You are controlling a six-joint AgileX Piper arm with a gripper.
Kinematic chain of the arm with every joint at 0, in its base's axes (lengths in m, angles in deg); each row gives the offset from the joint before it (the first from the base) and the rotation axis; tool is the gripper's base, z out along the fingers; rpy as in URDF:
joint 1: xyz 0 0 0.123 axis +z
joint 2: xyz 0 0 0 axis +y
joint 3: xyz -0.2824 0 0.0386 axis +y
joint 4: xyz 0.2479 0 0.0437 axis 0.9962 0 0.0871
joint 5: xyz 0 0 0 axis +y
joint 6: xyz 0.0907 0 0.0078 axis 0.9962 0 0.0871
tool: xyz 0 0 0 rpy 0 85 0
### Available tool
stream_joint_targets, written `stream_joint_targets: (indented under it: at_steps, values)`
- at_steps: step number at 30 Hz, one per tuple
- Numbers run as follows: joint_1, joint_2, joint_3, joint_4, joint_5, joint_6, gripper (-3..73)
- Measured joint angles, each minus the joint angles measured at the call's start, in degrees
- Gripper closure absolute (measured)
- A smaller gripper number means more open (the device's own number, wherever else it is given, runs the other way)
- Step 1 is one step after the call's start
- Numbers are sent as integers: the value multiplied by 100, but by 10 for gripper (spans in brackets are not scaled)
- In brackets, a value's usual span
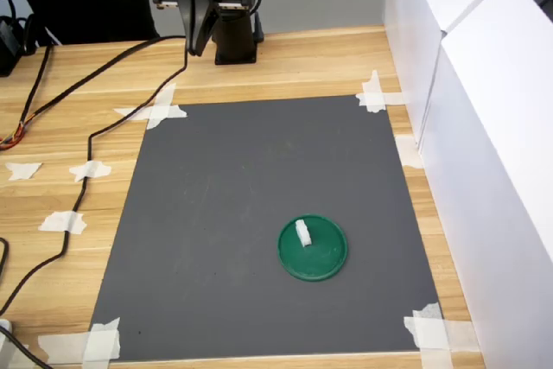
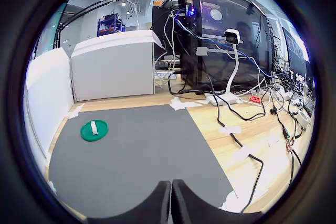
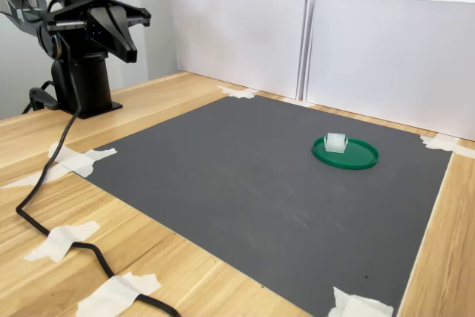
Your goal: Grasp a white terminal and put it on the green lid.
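Note:
The green lid (image 1: 313, 249) (image 3: 346, 153) (image 2: 94, 130) lies flat on the dark grey mat (image 1: 259, 213), toward the first exterior view's lower right. A small white terminal (image 1: 303, 232) (image 3: 336, 142) (image 2: 93, 127) rests on the lid, near its rim. My gripper (image 1: 197, 45) (image 3: 128, 51) (image 2: 171, 200) hangs high over the wooden table by the arm's base, far from the lid. Its fingers meet with nothing between them, so it is shut and empty.
White foam boards (image 1: 484, 127) (image 3: 319, 35) wall the side of the mat nearest the lid. A black cable (image 1: 95, 127) trails across the wood beside the mat. White tape pieces (image 1: 155, 112) hold the mat corners. The arm's black base (image 1: 235, 36) stands beyond the mat.

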Motion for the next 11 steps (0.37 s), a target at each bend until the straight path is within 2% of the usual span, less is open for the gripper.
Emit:
stream_joint_targets:
  at_steps: [11]
  values:
    - [0,-109,260,16,-180,0,711]
